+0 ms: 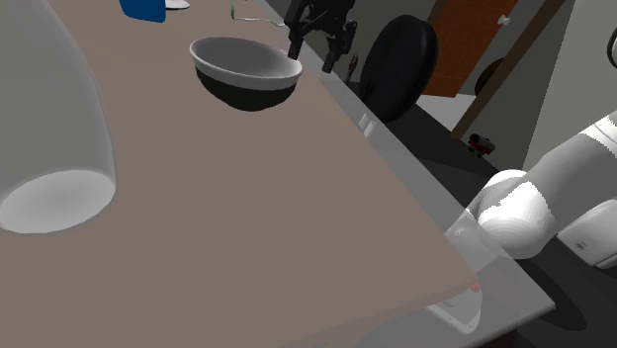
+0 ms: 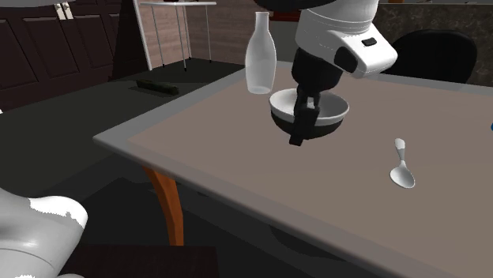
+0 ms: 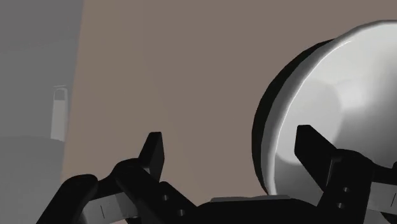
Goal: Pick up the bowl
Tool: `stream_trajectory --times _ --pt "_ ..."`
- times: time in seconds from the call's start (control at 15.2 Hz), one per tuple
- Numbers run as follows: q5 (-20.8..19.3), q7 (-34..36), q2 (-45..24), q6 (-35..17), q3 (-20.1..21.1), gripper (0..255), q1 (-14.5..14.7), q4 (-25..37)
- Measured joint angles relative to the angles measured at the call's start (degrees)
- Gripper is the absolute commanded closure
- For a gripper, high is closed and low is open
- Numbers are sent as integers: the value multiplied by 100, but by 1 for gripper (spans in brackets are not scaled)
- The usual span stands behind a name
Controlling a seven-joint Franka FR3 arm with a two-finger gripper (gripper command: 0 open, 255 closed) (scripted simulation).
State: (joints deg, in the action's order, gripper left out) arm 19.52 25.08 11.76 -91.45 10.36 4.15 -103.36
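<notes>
Hanging with fingers wide apart, the black gripper waits at the rim of the round black-and-white bowl, near the brown table's edge. The bowl looks hard and slippery. Its thin rim looks best to pinch.

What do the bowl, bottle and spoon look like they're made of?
Bowl: glossy, perhaps glazed ceramic; pale grey inside, black outside. Bottle: translucent whitish, likely glass or plastic. Spoon: plain light grey, maybe metal; the look leaves it open.

arm: extended | wrist: angled down | fingers: spread apart
</notes>
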Motion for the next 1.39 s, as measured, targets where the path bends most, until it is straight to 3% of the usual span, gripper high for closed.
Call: stream_trajectory --times 0.2,0.26,0.92,1.39 --pt "10 -58 28 -178 5 0 1 -211" --pt "13 -73 37 -216 4 255 0 -261" --pt "16 -83 48 -262 4 255 1 -304" --pt "-8 46 -46 192 -15 255 -8 247"
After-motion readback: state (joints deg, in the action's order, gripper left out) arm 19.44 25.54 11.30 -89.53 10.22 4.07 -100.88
